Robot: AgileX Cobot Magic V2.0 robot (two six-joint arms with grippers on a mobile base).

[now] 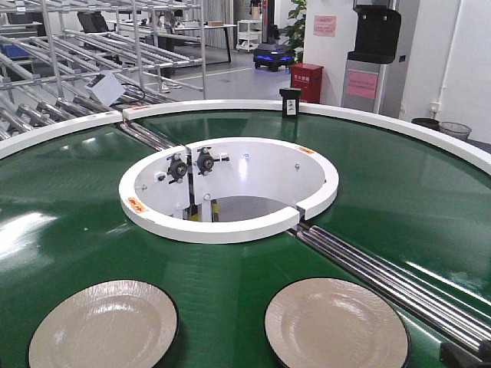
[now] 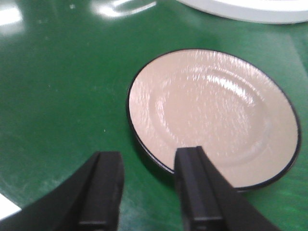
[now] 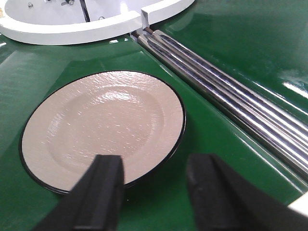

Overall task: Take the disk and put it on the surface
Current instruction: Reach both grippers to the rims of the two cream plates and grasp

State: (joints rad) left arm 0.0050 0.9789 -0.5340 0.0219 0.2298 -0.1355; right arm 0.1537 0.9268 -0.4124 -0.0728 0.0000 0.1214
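Note:
Two disks, beige plates with black rims, lie flat on the green conveyor belt (image 1: pixel 230 307): the left disk (image 1: pixel 103 326) and the right disk (image 1: pixel 336 326). My left gripper (image 2: pixel 148 156) hovers open at the near edge of the left disk (image 2: pixel 211 115), its right finger (image 2: pixel 195 183) over the rim and the left finger over bare belt. My right gripper (image 3: pixel 156 163) is open at the near edge of the right disk (image 3: pixel 103 125), with its left finger (image 3: pixel 106 187) over the rim. Neither holds anything. The surface is in view.
A white inner ring (image 1: pixel 230 226) encloses the belt's central opening. Shiny metal rollers (image 1: pixel 383 276) cross the belt just right of the right disk, seen also as rollers (image 3: pixel 231 91). A small black device (image 1: pixel 290 101) stands on the far white outer rim.

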